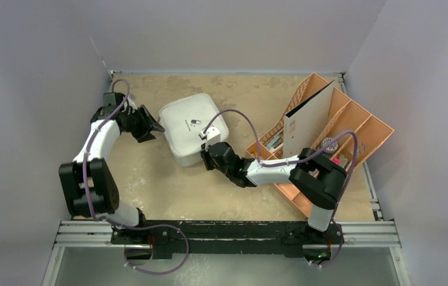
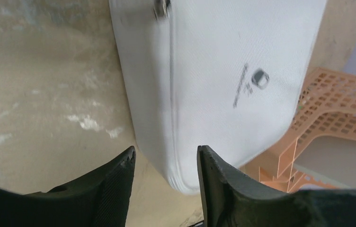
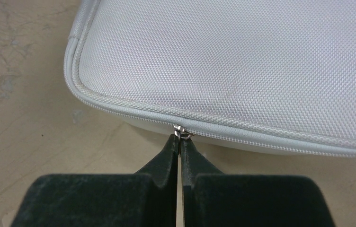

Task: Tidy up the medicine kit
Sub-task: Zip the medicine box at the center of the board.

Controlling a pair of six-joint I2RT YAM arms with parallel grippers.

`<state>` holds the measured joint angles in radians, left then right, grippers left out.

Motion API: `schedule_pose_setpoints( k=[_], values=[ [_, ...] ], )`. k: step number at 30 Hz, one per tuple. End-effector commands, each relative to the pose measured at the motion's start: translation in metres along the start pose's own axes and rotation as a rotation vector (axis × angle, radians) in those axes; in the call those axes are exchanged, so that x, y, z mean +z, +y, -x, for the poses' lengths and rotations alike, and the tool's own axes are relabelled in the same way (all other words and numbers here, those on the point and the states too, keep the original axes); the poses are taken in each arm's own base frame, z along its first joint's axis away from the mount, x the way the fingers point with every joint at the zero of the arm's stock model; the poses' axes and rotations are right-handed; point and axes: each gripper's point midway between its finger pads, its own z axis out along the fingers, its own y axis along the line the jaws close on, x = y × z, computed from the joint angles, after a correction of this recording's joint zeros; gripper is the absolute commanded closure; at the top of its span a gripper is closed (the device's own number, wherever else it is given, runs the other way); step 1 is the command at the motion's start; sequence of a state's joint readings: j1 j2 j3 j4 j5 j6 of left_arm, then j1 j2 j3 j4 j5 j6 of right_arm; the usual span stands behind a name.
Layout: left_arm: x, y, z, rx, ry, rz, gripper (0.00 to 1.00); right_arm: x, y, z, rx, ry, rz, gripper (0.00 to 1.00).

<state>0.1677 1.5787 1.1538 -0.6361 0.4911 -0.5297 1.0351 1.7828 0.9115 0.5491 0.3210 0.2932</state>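
The medicine kit [image 1: 192,125] is a pale grey-white rounded-square case lying closed on the table, its dark pill logo [image 2: 259,78] on the lid. My right gripper [image 3: 181,138] is at the case's near edge, shut on the small metal zipper pull [image 3: 182,132] of the zip line. The right gripper shows in the top view [image 1: 210,156] at the case's front right side. My left gripper [image 2: 165,158] is open, its jaws empty just left of the case, and shows in the top view [image 1: 150,122] at the case's left edge.
An orange compartmented tray [image 1: 361,128] stands at the right, holding a white card box [image 1: 305,122] and small items. The tray also shows in the left wrist view [image 2: 337,123]. Grey walls enclose the table on three sides.
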Motion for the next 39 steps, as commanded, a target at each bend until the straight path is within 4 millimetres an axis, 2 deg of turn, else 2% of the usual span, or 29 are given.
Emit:
schedule_pose_setpoints(
  k=[1, 6, 10, 14, 23, 31, 35, 39],
  values=[
    [-0.024, -0.016, -0.026, 0.013, -0.045, -0.120, 0.51, 0.013, 0.033, 0.035, 0.029, -0.066, 0.078, 1.00],
    [-0.027, -0.033, -0.054, -0.009, -0.024, -0.235, 0.49, 0.027, 0.053, 0.038, 0.061, -0.061, 0.099, 1.00],
    [-0.021, -0.030, -0.059, -0.025, 0.002, -0.217, 0.49, 0.031, 0.068, 0.042, 0.073, -0.065, 0.118, 1.00],
    [-0.010, -0.026, -0.062, -0.058, -0.015, -0.198, 0.50, 0.035, 0.075, 0.045, 0.081, -0.071, 0.118, 1.00],
    [0.000, -0.001, -0.067, -0.087, 0.006, -0.064, 0.51, 0.030, 0.064, 0.032, 0.057, -0.041, 0.082, 1.00],
    [-0.024, 0.001, -0.066, -0.022, -0.074, 0.022, 0.50, 0.034, 0.065, 0.027, 0.067, -0.034, 0.083, 1.00],
    [-0.015, 0.001, -0.079, -0.032, -0.041, 0.035, 0.50, 0.034, 0.064, 0.027, 0.077, -0.038, 0.081, 1.00],
    [-0.010, 0.006, -0.080, -0.025, -0.038, 0.075, 0.49, 0.033, 0.063, 0.029, 0.078, -0.044, 0.076, 1.00]
  ],
)
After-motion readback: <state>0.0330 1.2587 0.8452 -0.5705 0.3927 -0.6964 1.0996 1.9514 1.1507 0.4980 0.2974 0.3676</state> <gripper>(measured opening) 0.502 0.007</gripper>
